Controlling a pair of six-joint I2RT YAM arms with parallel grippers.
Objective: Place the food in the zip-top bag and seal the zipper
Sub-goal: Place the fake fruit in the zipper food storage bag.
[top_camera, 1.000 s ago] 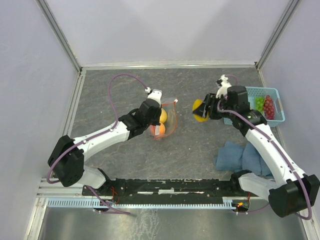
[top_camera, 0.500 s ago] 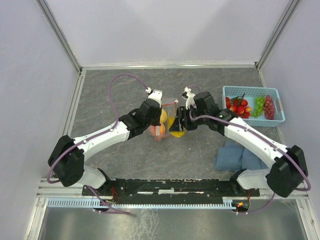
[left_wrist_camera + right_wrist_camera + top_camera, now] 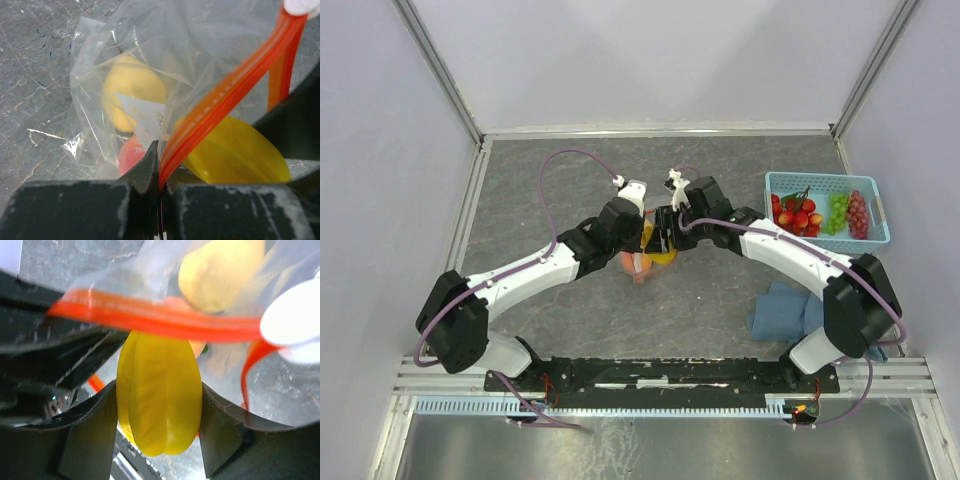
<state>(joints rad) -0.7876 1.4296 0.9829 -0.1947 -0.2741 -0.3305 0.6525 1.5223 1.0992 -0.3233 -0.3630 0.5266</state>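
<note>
While both my arms meet at the zip-top bag point(image 3: 100, 65), left gripper point(image 3: 159, 167): pinched shut on the zipper point(image 3: 220, 95), bag mouth gaping.
right gripper point(image 3: 160, 415): spread to fruit width, clasping the yellow star fruit point(image 3: 159, 385).
star fruit position: between my right fingers, just under the zipper at the mouth.
past left fingertips, inside bag: lemon point(image 3: 132, 90), peach point(image 3: 131, 156) nearer me.
well off to the right gripper's right: basket point(image 3: 820, 176) holding strawberries point(image 3: 798, 215) and grapes point(image 3: 839, 205).
</note>
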